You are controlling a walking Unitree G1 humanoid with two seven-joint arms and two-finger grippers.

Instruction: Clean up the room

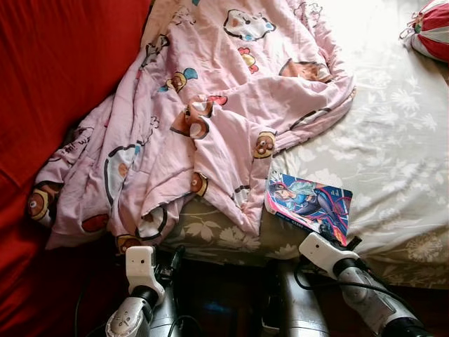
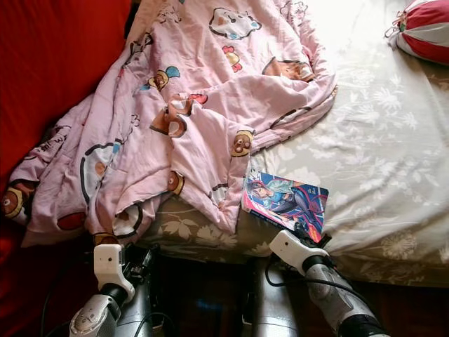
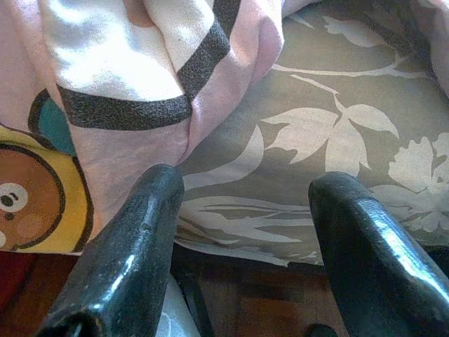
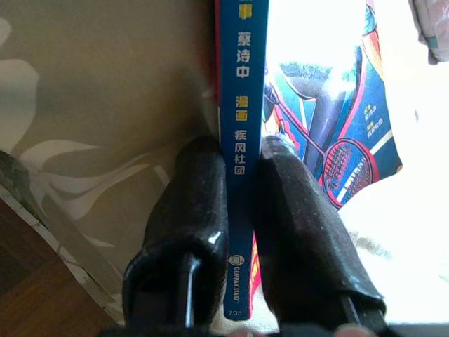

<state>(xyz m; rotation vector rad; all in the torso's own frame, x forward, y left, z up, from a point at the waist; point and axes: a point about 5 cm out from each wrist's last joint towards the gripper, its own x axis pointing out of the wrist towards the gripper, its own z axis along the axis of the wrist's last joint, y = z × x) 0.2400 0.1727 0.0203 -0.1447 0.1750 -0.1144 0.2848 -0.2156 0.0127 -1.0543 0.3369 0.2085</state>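
A comic book (image 1: 309, 202) with a bright illustrated cover lies near the front edge of the bed. My right gripper (image 4: 242, 210) is shut on the book's blue spine (image 4: 242, 105), one black finger on each side; its wrist sits at the bed's edge (image 1: 330, 254). A pink cartoon-print blanket (image 1: 210, 112) sprawls crumpled over the left half of the bed and hangs over the front edge. My left gripper (image 3: 242, 232) is open just below the blanket's hanging hem (image 3: 126, 91), close to the bed's side, holding nothing.
The bed has a grey-beige leaf-print sheet (image 1: 393, 140). A red and white striped cushion (image 1: 431, 28) lies at the far right corner. A red sofa or cover (image 1: 49, 77) borders the bed on the left. Dark wooden floor shows below the bed edge.
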